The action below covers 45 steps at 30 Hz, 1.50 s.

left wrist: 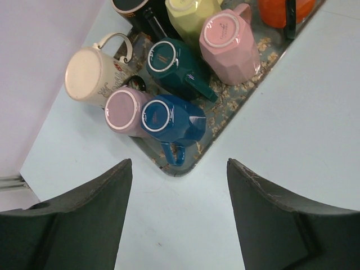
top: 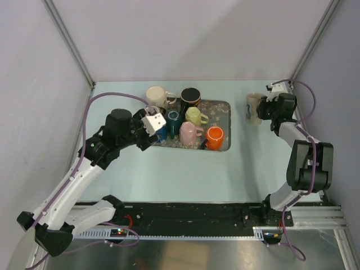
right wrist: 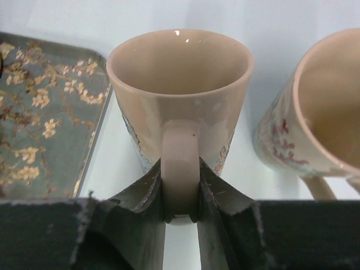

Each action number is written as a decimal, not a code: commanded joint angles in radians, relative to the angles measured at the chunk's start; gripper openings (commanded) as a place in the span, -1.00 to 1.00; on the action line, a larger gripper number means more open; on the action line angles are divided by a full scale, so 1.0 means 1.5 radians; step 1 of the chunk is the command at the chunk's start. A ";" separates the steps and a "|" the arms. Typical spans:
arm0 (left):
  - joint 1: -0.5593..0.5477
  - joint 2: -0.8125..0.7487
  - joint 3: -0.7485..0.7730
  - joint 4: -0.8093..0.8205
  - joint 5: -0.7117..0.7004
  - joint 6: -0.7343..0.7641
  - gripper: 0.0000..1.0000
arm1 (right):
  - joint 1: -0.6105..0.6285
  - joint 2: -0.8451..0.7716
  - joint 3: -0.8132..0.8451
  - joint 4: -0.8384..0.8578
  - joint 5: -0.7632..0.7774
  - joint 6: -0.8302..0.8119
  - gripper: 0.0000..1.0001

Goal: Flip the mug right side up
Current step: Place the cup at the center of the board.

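right gripper (right wrist: 180, 209) clenched on the handle of a beige ceramic mug with a faint flower print (right wrist: 180, 84); a finger presses on each side of the handle loop; mug stands mouth up, hollow inside in plain sight; its base is hidden behind the fingers, so cannot tell whether it rests on the pale blue table (left wrist: 292, 157); it sits just off the right edge of the grey-green blossom-patterned tray (right wrist: 45, 112), apart from it; a second cream mug with pink blossom print (right wrist: 320, 118) close on its right, also mouth up.

left gripper (left wrist: 179, 169) released, fingers spread wide, grasping nothing; it hangs above the near left corner of the tray; directly below, a dark blue faceted mug (left wrist: 171, 118) bottom up, touching a mauve mug (left wrist: 122, 109), also bottom up; beyond them a teal mug (left wrist: 174, 64) and a pink faceted mug (left wrist: 230, 42), both inverted; a cream mug (left wrist: 90, 76) lies at the tray's left edge.
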 commanded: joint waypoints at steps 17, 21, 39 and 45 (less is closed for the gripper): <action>0.004 -0.084 -0.061 0.046 0.039 0.009 0.44 | -0.008 -0.097 -0.051 -0.189 -0.034 -0.026 -0.21; 0.004 -0.056 -0.060 0.046 0.042 0.010 0.44 | -0.013 -0.101 -0.056 -0.197 -0.032 -0.029 -0.27; 0.004 -0.040 -0.051 0.049 0.042 0.002 0.44 | -0.009 -0.013 0.028 -0.060 0.055 -0.030 -1.00; 0.004 -0.031 -0.042 0.049 0.040 0.001 0.44 | -0.007 0.023 0.069 -0.047 0.072 -0.020 -1.00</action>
